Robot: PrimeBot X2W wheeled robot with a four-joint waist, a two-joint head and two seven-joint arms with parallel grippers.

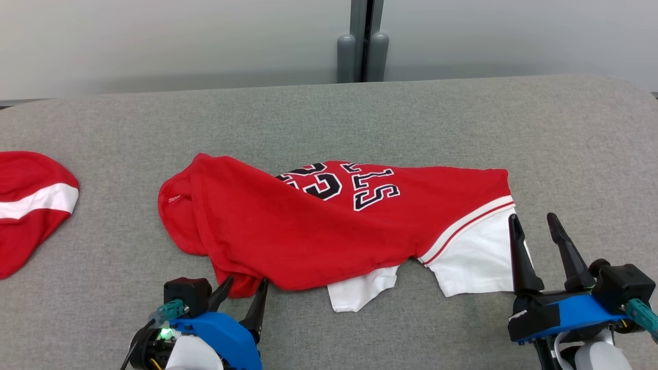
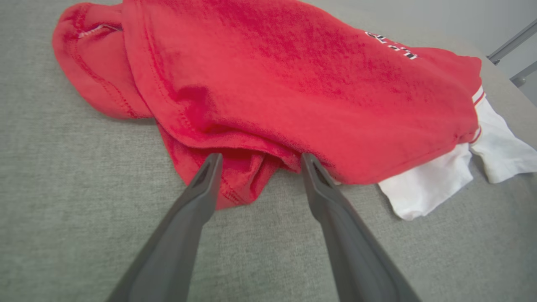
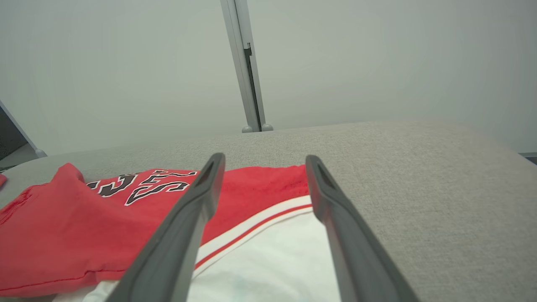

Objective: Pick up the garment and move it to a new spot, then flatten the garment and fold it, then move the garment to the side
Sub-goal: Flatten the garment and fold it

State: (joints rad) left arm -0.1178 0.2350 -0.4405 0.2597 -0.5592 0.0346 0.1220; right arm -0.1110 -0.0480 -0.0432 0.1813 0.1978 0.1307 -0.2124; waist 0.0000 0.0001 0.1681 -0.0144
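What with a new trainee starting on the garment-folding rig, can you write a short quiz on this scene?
1. True or false: the left gripper and the right gripper both stand open.
2. Which part of the garment lies between the left gripper's fingertips in the left wrist view? A. a bunched red edge; B. a white sleeve; C. the black lettering.
3. Fill in: the second red cloth, with its white band, lies toward the ___ end of the table in the head view.

Key: 1 true; 2 A; 3 left.
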